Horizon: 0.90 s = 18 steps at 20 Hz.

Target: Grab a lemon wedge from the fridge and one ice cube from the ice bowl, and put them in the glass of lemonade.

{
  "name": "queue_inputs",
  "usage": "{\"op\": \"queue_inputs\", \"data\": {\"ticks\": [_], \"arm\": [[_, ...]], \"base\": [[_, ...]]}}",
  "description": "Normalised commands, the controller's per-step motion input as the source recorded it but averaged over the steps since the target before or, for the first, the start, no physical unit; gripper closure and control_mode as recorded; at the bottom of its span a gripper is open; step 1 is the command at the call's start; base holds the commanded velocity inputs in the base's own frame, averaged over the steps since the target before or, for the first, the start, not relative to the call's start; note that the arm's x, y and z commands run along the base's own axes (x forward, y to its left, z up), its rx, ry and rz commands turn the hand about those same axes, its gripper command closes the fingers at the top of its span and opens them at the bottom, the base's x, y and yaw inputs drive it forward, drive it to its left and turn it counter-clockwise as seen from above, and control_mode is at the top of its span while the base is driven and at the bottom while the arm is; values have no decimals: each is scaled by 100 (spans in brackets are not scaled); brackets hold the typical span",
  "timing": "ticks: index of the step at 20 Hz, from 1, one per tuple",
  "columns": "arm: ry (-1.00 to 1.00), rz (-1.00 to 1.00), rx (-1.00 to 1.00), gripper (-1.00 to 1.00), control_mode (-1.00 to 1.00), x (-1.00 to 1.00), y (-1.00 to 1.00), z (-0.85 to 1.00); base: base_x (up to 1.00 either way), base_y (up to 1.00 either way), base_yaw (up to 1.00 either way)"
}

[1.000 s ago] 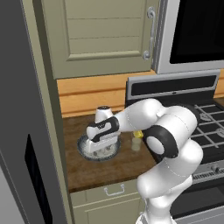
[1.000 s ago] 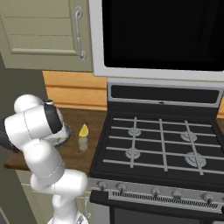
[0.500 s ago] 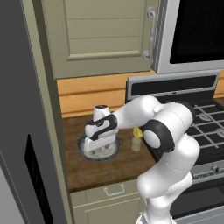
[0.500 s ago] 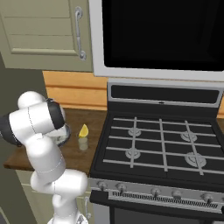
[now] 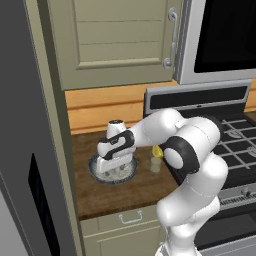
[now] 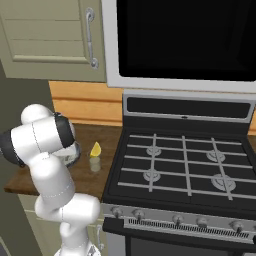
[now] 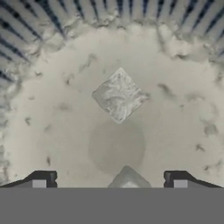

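Note:
The ice bowl point(image 5: 131, 171) is a shallow grey dish on the wooden counter, and its ribbed wall point(image 7: 109, 15) runs along the top of the hand view. My gripper point(image 5: 111, 165) points down into it, open, with the fingertips point(image 7: 41, 179) far apart. One ice cube point(image 7: 119, 95) lies on the icy floor straight ahead of my gripper point(image 7: 109, 179). A second ice cube point(image 7: 128, 178) peeks up low between the tips, touching neither. To the right of the bowl stands the glass of lemonade point(image 5: 155, 164) point(image 6: 95, 164) with the lemon wedge point(image 5: 158, 151) point(image 6: 95, 149) on it. The grey fridge point(image 5: 25, 125) stands at the left.
A black stove point(image 6: 185, 165) with burner grates adjoins the counter on the right, with a microwave point(image 6: 185, 40) above it. Beige wall cabinets point(image 5: 120, 40) hang over the counter. A drawer with a handle point(image 5: 131, 218) sits under the counter edge.
The hand has risen slightly over the bowl, and the arm's elbow has swung a little. The jaws have stayed wide.

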Motion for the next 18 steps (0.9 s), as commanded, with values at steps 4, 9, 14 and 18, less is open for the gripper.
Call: {"op": "queue_inputs", "data": {"ticks": [4,9,14,18], "arm": [[0,0,0,-100,-100,0,-8,-4],[-5,0,0,-100,-100,-16,-4,0],[-1,0,0,-100,-100,0,0,-2],[0,0,0,-100,-100,0,0,-29]], "base": [[0,0,0],[0,0,0],[0,0,0],[0,0,0]]}}
